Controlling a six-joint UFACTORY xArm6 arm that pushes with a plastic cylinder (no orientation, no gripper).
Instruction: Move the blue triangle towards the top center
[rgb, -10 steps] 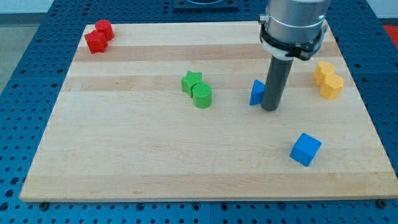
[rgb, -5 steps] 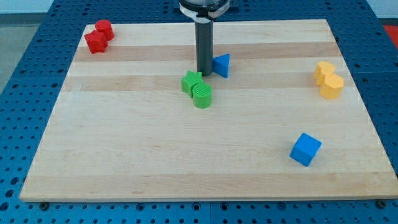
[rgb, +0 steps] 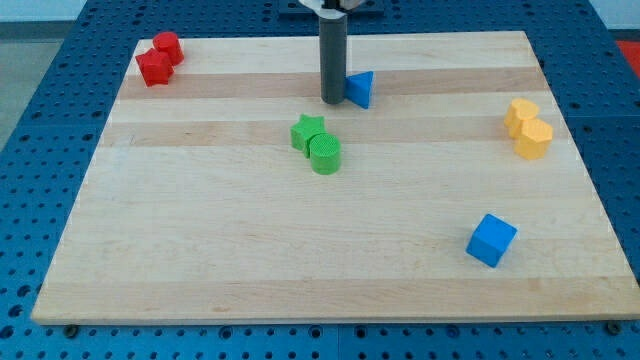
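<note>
Now a small blue triangle (rgb: 361, 89) just right of my tip (rgb: 332, 101).

My tip (rgb: 332, 101) stands touching the left side of the blue triangle (rgb: 361, 89), far centre of the board (rgb: 200, 250); green star (rgb: 307, 130) lies nearer, apart.
</note>
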